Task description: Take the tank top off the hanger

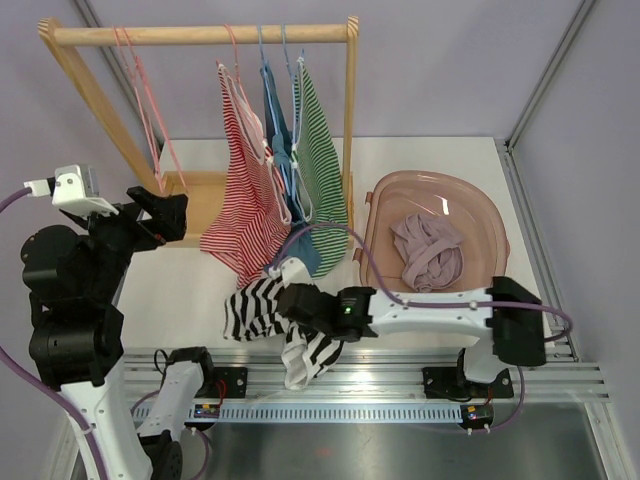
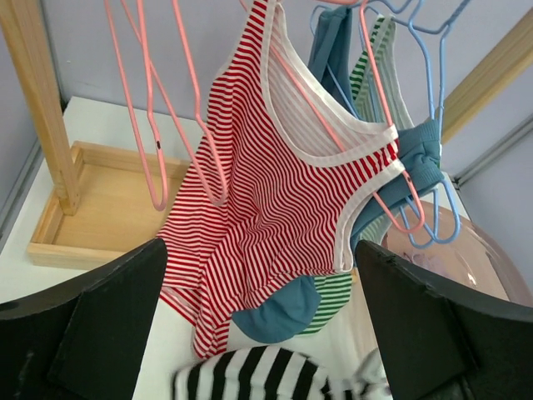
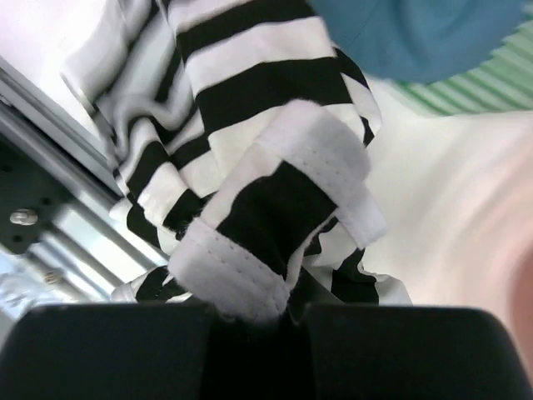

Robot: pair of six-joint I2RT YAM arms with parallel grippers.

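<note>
currently the right tool [image 1: 290, 298] is clamped on a fold of the black-and-white striped cotton tank top [image 1: 250, 305]. the right wrist view shows a white hem band pinched between the dark fingers. this top is off any hanger: part lies bunched on the white table [image 1: 180, 280] and part droops over the near edge onto the aluminium rail [image 1: 400, 385]. judgement: the grip is on a hem so the cloth can be dragged free and carried, probably toward the pink translucent plastic basin [image 1: 400, 180], which already holds a lilac garment [image 1: 430, 250].

left tool [image 1: 170, 215] has its fingers wide apart, holding nothing, raised and facing the light wooden rack [image 1: 200, 35]. likely staged for the next garment.

on the rack: an empty pink wire hanger [image 1: 140, 90], a red-and-white striped tank top [image 1: 245, 190], a blue garment [image 1: 278, 120] and a green-striped top [image 1: 320, 170], crowded together and overlapping.

surface: smooth and matte, so cloth should slide easily. lilac-grey walls [image 1: 450, 70] close in the cell.
</note>
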